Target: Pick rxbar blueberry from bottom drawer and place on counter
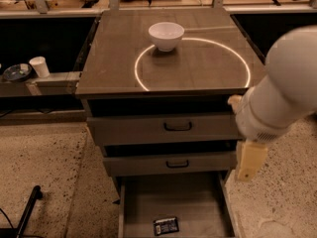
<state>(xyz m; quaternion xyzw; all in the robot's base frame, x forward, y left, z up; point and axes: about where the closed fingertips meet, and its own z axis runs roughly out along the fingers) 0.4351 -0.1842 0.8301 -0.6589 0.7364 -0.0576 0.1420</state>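
Note:
The rxbar blueberry (166, 226), a small dark bar with a white label patch, lies flat on the floor of the open bottom drawer (148, 202), near its front edge. The counter (198, 68) is the dark glossy cabinet top with a bright light ring. My gripper (249, 162) hangs from the big white arm at the right. It is beside the cabinet at the height of the middle drawer, above and to the right of the bar.
A white bowl (166, 35) stands on the counter on the ring's far left arc. Two shut drawers with black handles (178, 127) sit above the open one. A paper cup (38, 66) and a dark dish (17, 72) rest on a left shelf. A black rod (27, 209) lies on the floor.

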